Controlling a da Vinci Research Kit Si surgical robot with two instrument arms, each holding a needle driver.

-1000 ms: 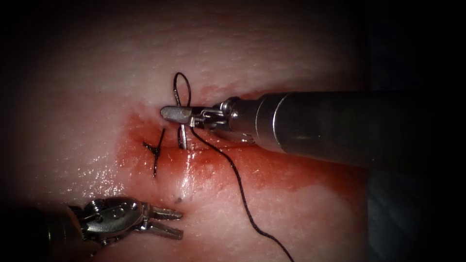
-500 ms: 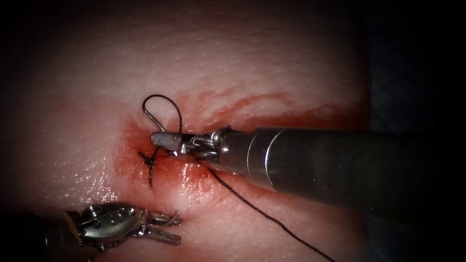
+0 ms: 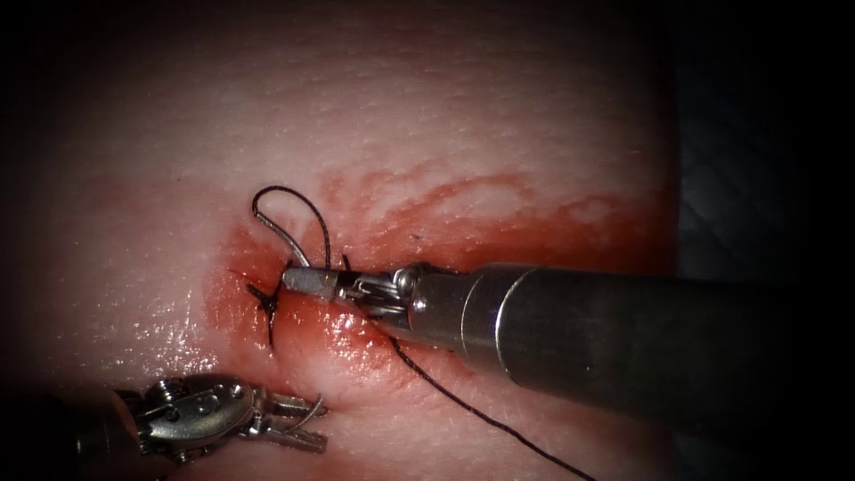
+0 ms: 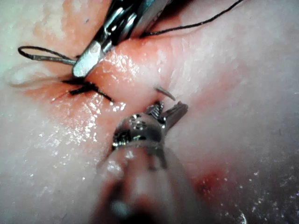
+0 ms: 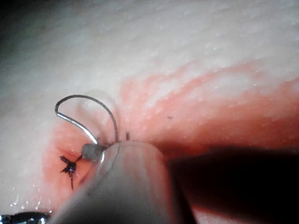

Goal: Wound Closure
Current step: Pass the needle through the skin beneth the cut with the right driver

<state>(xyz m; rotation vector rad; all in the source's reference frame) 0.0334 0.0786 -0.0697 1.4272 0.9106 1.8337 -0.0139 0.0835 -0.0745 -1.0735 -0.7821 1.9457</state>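
Wet, glossy tissue [image 3: 499,116] with a finely pebbled surface; polished metal right tool [image 3: 307,281] and left tool [image 3: 303,426]; thin matt black thread [image 3: 463,411]; shiny steel needle [image 3: 276,233].

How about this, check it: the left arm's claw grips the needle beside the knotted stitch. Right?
Wrong arm. The right arm's claw grips the needle beside the knotted stitch, as the endoscope view shows.

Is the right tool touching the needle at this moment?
Touching. In the right wrist view the needle ends with its silver curve inside the shut jaws of the right tool; the endoscope view shows the same grip.
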